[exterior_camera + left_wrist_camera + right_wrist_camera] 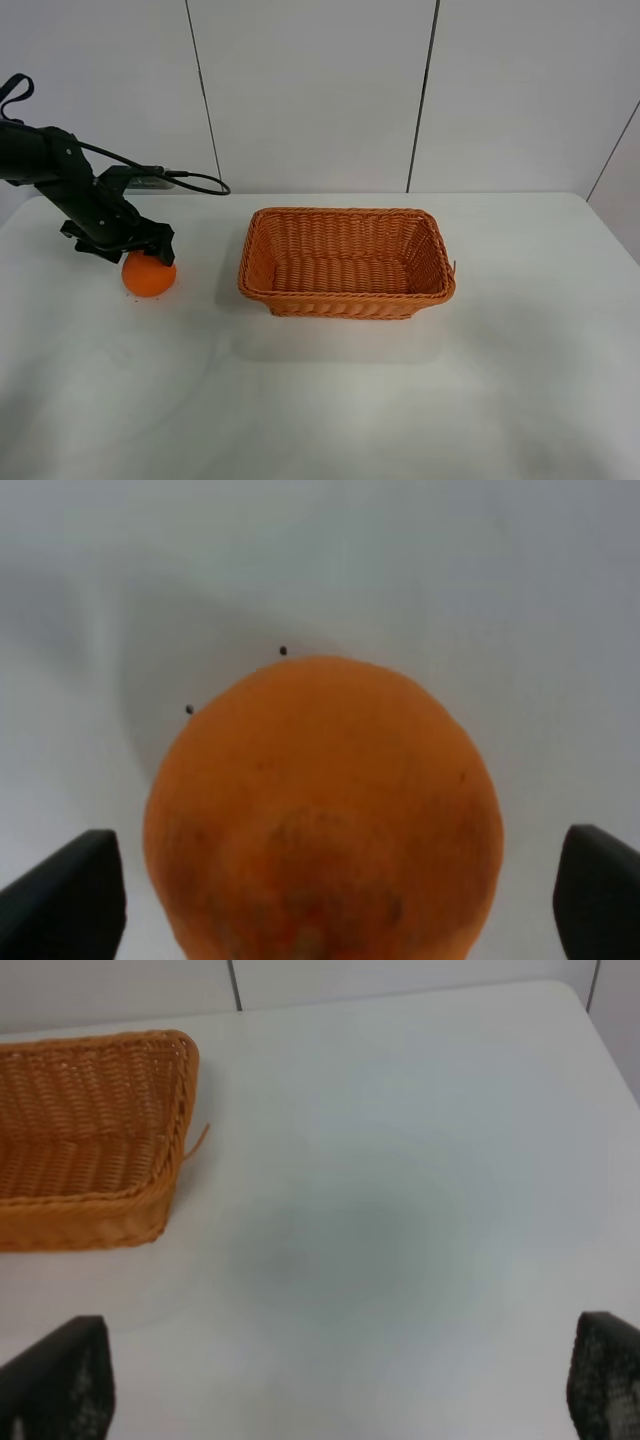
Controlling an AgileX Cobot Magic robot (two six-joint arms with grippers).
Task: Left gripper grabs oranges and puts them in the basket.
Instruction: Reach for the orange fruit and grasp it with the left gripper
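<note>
White bench [420, 400], pale panelled wall.
High view: one orange [149, 277] at left, left gripper [146, 256] directly over it; one wicker basket [346, 303] mid-bench, well apart.
Left wrist: fingers [65, 900] spread wide, orange between, gaps either side.
Right wrist: right gripper [340, 1390] wide, well away from the basket.

High cam overlooks table [400, 400]; L wrist prob. downward, close; R wrist shares basket [90, 1222].
</note>
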